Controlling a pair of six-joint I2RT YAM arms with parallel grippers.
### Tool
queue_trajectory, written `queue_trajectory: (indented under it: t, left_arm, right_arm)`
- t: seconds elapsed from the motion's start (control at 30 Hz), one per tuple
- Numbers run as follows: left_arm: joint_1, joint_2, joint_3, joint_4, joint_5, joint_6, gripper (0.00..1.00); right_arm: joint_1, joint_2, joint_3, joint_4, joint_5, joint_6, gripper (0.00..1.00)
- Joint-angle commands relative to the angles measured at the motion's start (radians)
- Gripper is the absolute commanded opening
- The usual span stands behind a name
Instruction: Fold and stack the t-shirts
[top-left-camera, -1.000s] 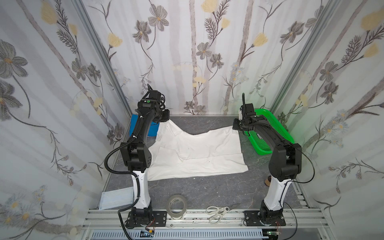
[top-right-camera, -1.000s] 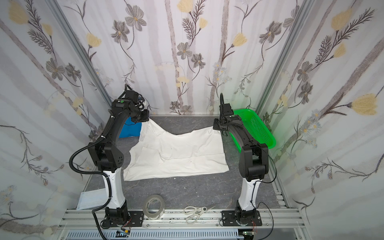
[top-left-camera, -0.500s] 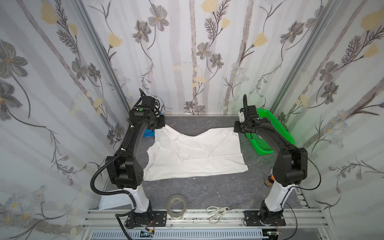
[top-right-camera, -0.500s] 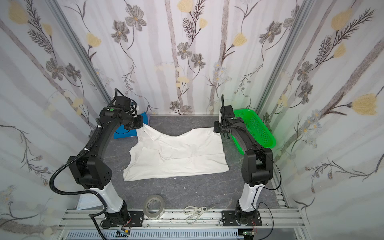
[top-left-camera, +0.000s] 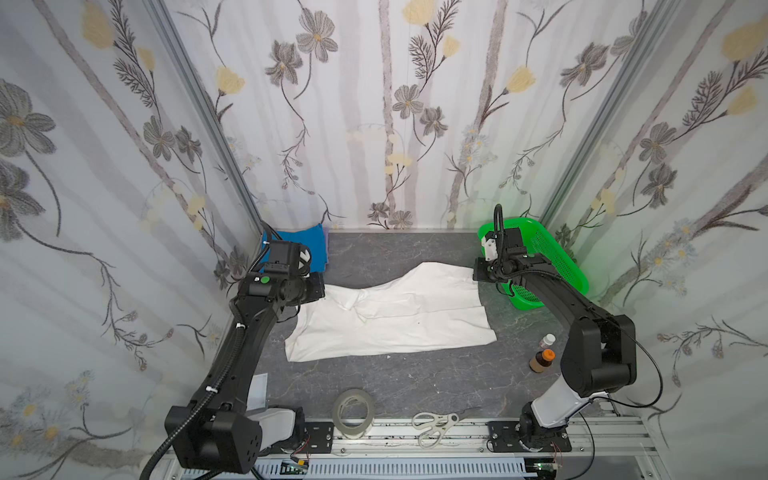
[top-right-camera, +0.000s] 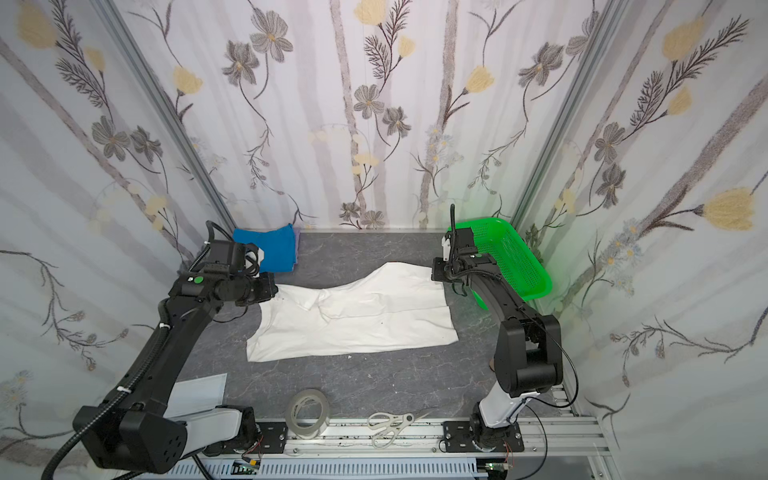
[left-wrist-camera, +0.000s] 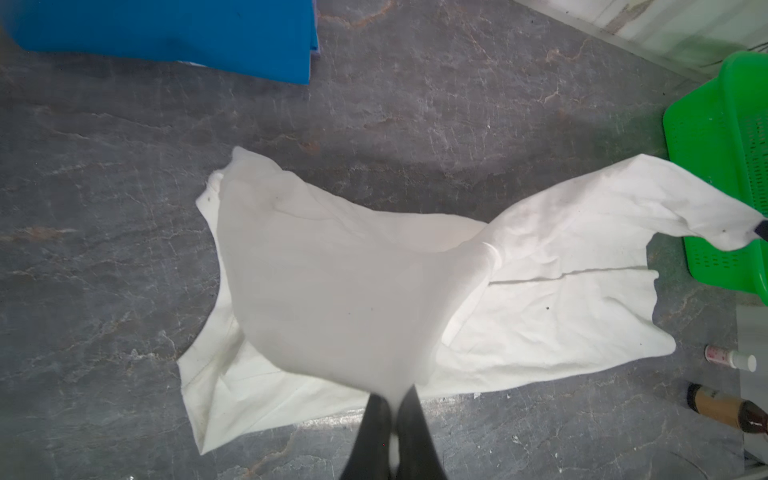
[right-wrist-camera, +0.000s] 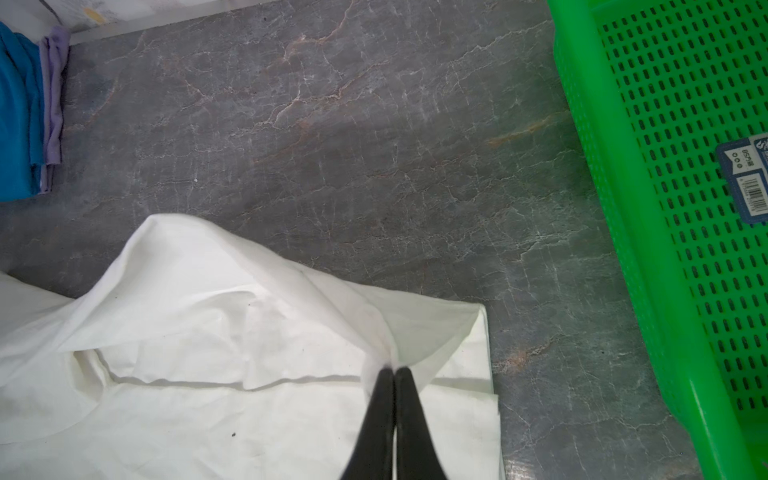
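mid-fold, gripping corners of white shirt (top-left-camera: 395, 320) in left claw (left-wrist-camera: 394, 397) and right claw (right-wrist-camera: 394, 372); next, probably calls for carrying both evenly over cloth below.

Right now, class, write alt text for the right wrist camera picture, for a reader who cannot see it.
The right claw, shut, pinches a raised fold of the white cotton t-shirt above the grey marbled tabletop. A green plastic mesh basket stands nearby, and a folded bright blue t-shirt shows across the table.
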Motion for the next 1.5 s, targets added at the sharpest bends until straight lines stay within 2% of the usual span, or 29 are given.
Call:
queue_trajectory:
  t: [0.0, 0.2, 0.3, 0.4, 0.57, 0.77, 1.0, 1.13, 1.2, 1.47]
  left_arm:
    - [-0.051, -0.057, -0.089, 0.049, -0.001, -0.066, 0.04]
    - [-0.062, -0.09, -0.23, 0.117, -0.042, -0.157, 0.04]
    - [-0.06, -0.104, -0.253, 0.11, -0.107, -0.2, 0.04]
    - [-0.055, -0.12, -0.279, 0.127, -0.077, -0.199, 0.04]
    - [-0.059, -0.141, -0.287, 0.114, -0.018, -0.192, 0.05]
    - [-0.056, -0.24, -0.267, 0.026, -0.064, -0.192, 0.05]
    - [-0.047, -0.303, -0.264, -0.046, -0.113, -0.207, 0.05]
    - [-0.044, -0.291, -0.258, -0.042, -0.064, -0.197, 0.05]
    - [-0.045, -0.278, -0.265, -0.037, -0.035, -0.196, 0.05]
    - [-0.045, -0.315, -0.293, -0.036, -0.047, -0.234, 0.06]
  right_arm:
    - [-0.008, 0.002, 0.018, 0.042, 0.007, 0.009, 0.0]
    - [-0.017, -0.003, 0.038, -0.008, -0.012, -0.006, 0.0]
    - [-0.017, -0.056, -0.054, 0.031, -0.007, -0.01, 0.0]
    - [-0.018, -0.099, -0.139, 0.075, -0.007, -0.007, 0.0]
    - [-0.017, -0.13, -0.236, 0.142, -0.012, 0.029, 0.0]
    - [-0.017, -0.209, -0.306, 0.201, 0.06, 0.032, 0.0]
    - [0.006, -0.272, -0.383, 0.251, 0.088, 0.041, 0.0]
    - [0.015, -0.301, -0.439, 0.288, 0.11, 0.052, 0.0]
    - [0.016, -0.293, -0.44, 0.291, 0.123, 0.051, 0.0]
    - [0.023, -0.269, -0.405, 0.274, 0.174, 0.042, 0.0]
